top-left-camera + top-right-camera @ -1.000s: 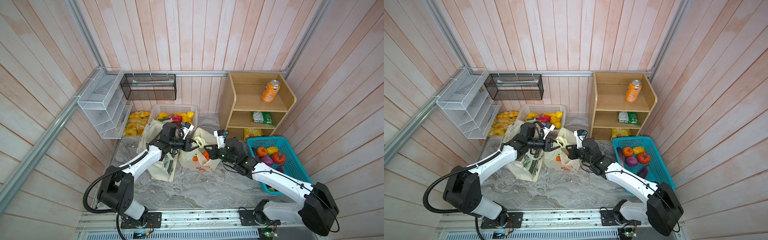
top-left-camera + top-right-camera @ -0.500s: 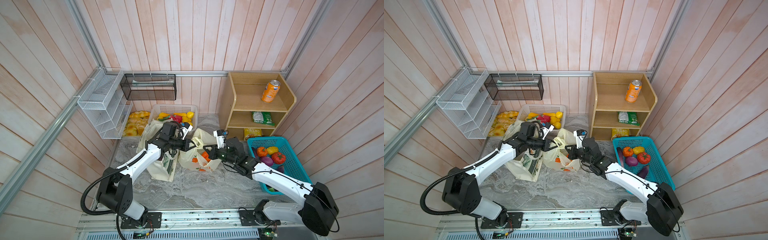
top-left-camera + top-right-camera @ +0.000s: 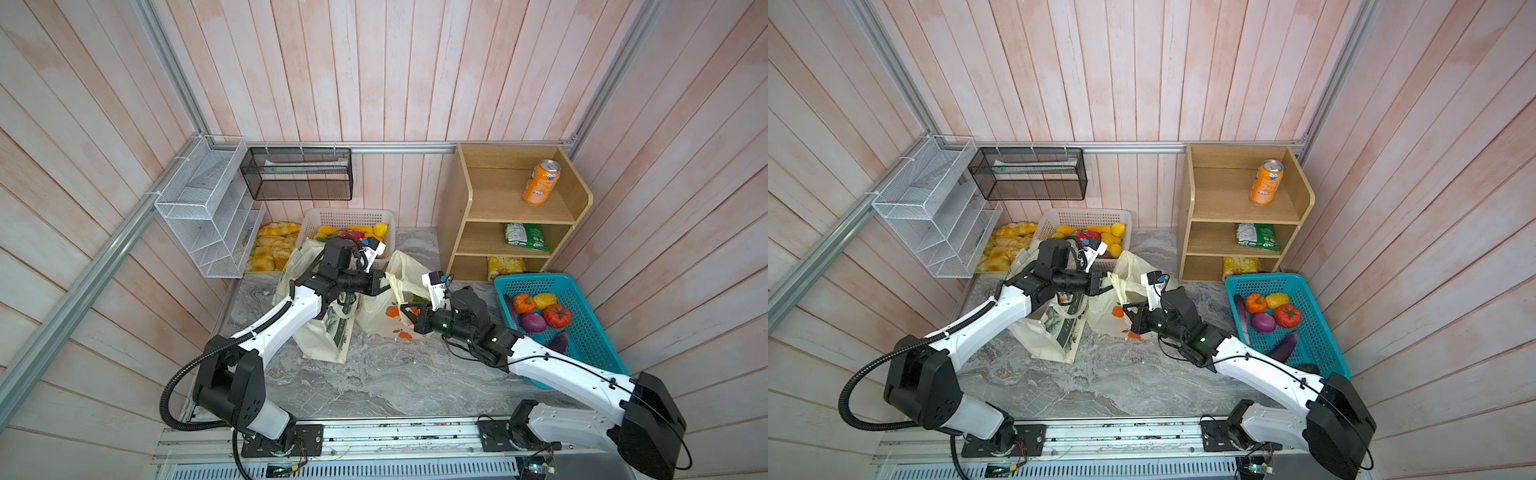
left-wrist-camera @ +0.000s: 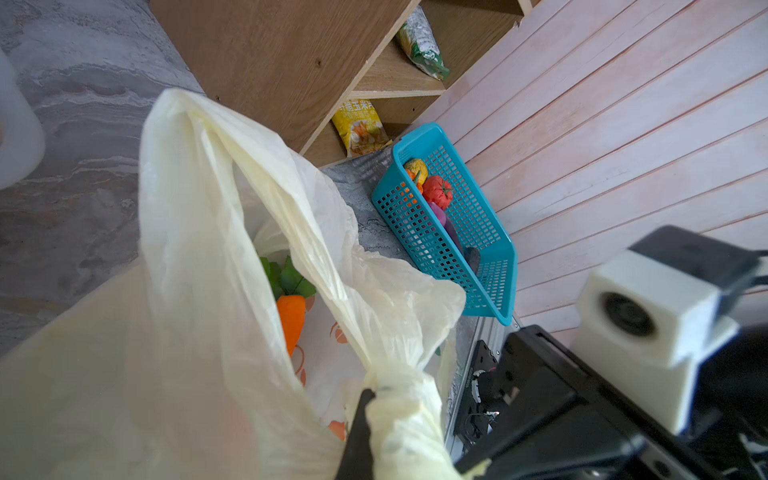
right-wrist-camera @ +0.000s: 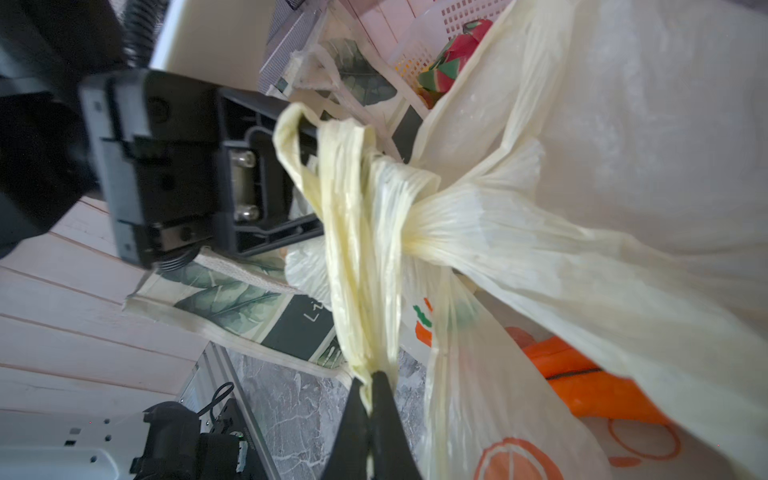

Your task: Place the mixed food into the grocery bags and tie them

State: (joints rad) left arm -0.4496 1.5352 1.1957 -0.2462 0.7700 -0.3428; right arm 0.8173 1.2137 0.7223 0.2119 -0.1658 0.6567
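I am watching the left gripper (image 3: 385, 284) and right gripper (image 5: 370, 388) each pinching closed on a twisted handle of the plastic bag (image 3: 376, 318) mid-table. A toy carrot (image 4: 291, 318) is lying inside it, just beside the cloth tote (image 3: 322, 347).

The plastic bag (image 3: 376, 316) was set just right of the cloth tote (image 3: 322, 340). A carrot (image 4: 291, 318) was lodged inside the bag, and the shelf unit (image 3: 455, 216) was placed behind it to the right.
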